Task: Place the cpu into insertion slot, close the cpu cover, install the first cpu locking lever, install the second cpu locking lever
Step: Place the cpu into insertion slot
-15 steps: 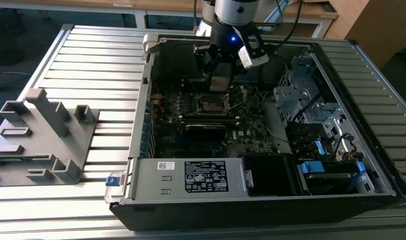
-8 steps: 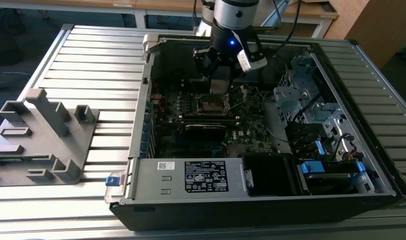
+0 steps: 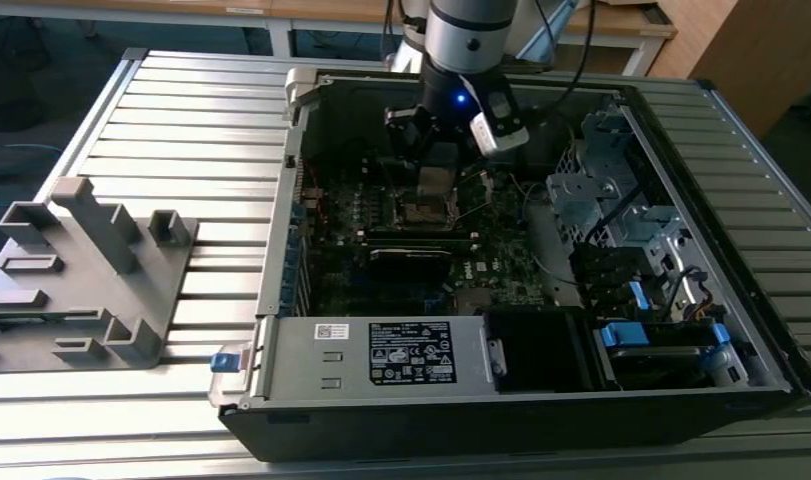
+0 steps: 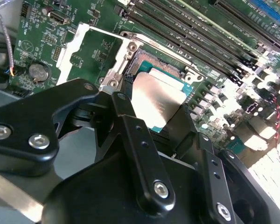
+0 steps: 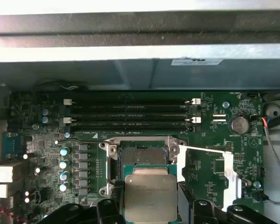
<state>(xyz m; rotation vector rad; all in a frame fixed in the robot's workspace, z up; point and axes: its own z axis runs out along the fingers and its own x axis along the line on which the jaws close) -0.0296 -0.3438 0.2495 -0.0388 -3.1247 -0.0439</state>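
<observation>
Cpu [image 5: 150, 192] is clamped by its edges in the end effector [image 5: 150, 207], which holds it flat just above the insertion slot [image 5: 142, 154], partly overlapping it. Beside the slot, the cpu cover [image 4: 67, 51] is swung open. Around them lies the green motherboard [image 5: 37, 140], inside an open computer case [image 3: 512, 410] on the slatted counter [image 3: 178, 130].

We see that the cpu [image 5: 150, 196] has a dull silvery metal top, smooth but not shiny, with a green edge. The hand [image 4: 153, 109] looks like matt black metal with little shiny screws, and the insertion slot [image 5: 142, 155] is dark inside with a thin bright metal rim. The cpu cover [image 4: 70, 46] is thin, pale, shiny metal, the board [image 5: 210, 163] is smooth green, and the surface [image 3: 178, 130] is ribbed grey metal.
</observation>
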